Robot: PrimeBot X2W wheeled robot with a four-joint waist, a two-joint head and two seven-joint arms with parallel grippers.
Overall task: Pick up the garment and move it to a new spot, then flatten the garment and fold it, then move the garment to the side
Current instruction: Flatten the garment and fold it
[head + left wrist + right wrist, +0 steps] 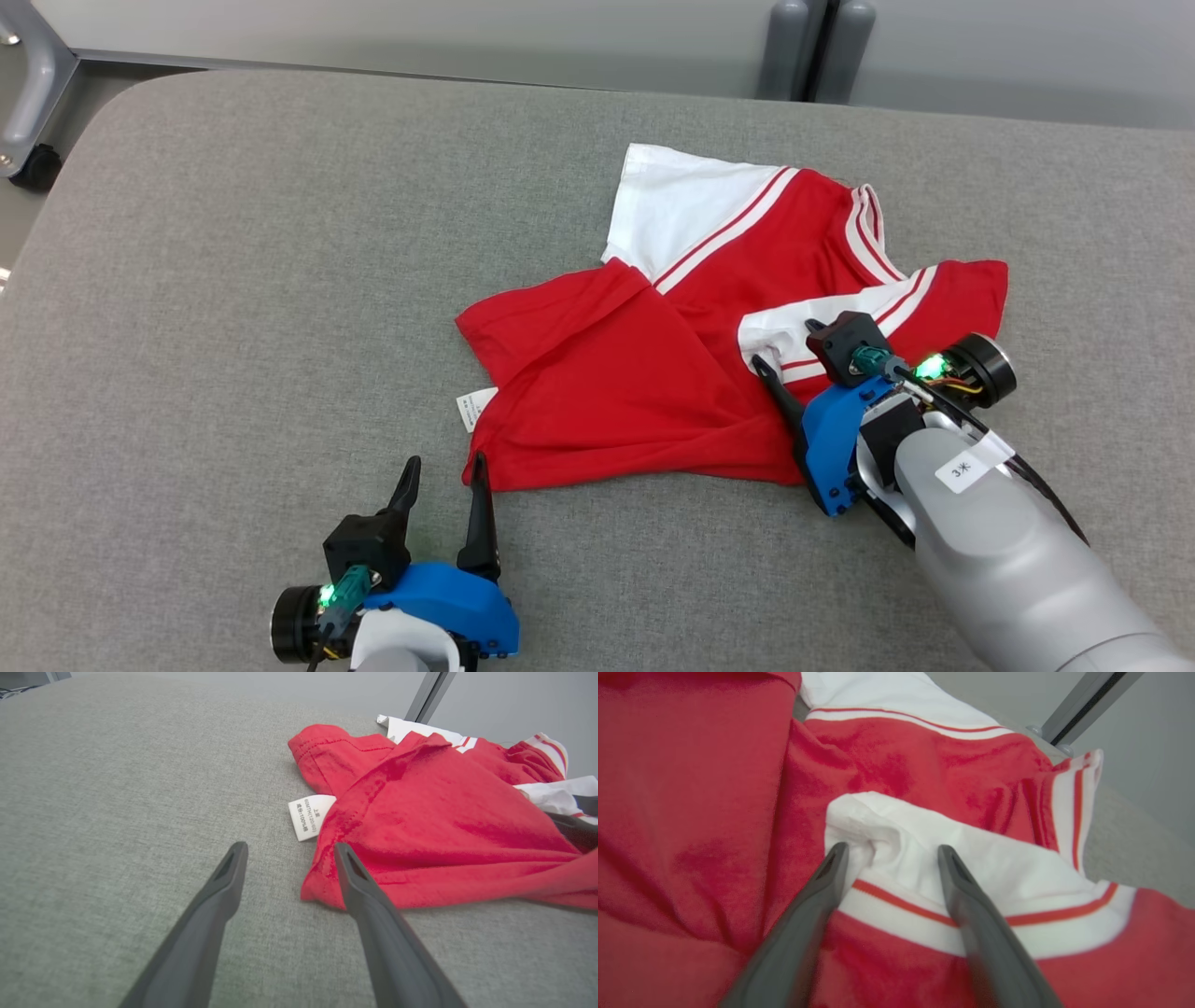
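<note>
A red garment point(635, 373) with white sleeves and striped trim lies crumpled on the grey table point(233, 280), right of centre. Its white care label point(474, 409) sticks out at the near left edge. My left gripper point(445, 460) is open just off the garment's near left corner, holding nothing; in the left wrist view the gripper point(289, 847) has its right finger at the red hem point(322, 896) and the label point(310, 816) just ahead. My right gripper point(786, 343) is open over the white sleeve band; its fingers straddle a bunched white fold point(896, 830) of the garment point(691, 788).
The padded table's rounded far edge runs along the top, with a pale wall behind. A metal frame leg with a caster point(28, 103) stands at the far left, and two grey posts point(812, 47) rise behind the table. Bare table surface stretches left of the garment.
</note>
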